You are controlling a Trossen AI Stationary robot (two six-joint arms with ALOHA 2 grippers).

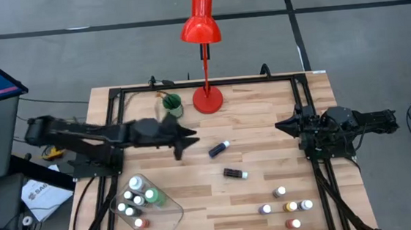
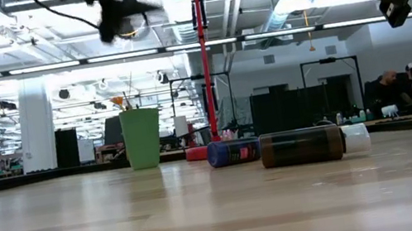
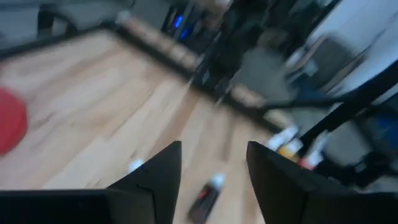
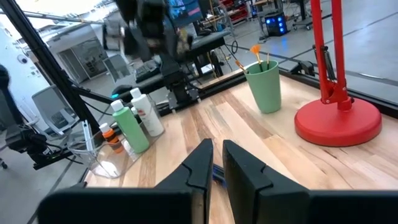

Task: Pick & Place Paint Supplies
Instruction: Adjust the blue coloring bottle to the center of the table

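We are holding the left end effector (image 1: 185, 140) above the middle of the tabletop (image 1: 260, 155), its fingers apart and nothing between them. Below and just ahead of it two small bottles are lying on their sides: the blue bottle (image 1: 218, 149) nearer, the dark bottle (image 1: 234, 174) a little farther toward the front edge. Here we are seeing the first risk — both bottles are round and lying flat, so if the fingers are coming down off-centre, the bottle is probably rolling away instead of being caught. The left wrist view is blurred, so we cannot tell which of the two is under the fingers.

Farther on, a group of upright small bottles (image 1: 286, 207) is waiting near the right front corner, close together; a wide approach there could be knocking over the neighbours. The clear tray (image 1: 154, 214) at the left front is already holding several bottles, among them a larger green bottle (image 1: 152, 196) — a careless drop could be tipping those.

At the far edge the red lamp (image 1: 207, 96) and the green cup (image 1: 173, 103) with brushes are standing near each other, close to the left arm's path. The right end effector (image 1: 286, 125) is waiting at the right side, fingers together, holding nothing.
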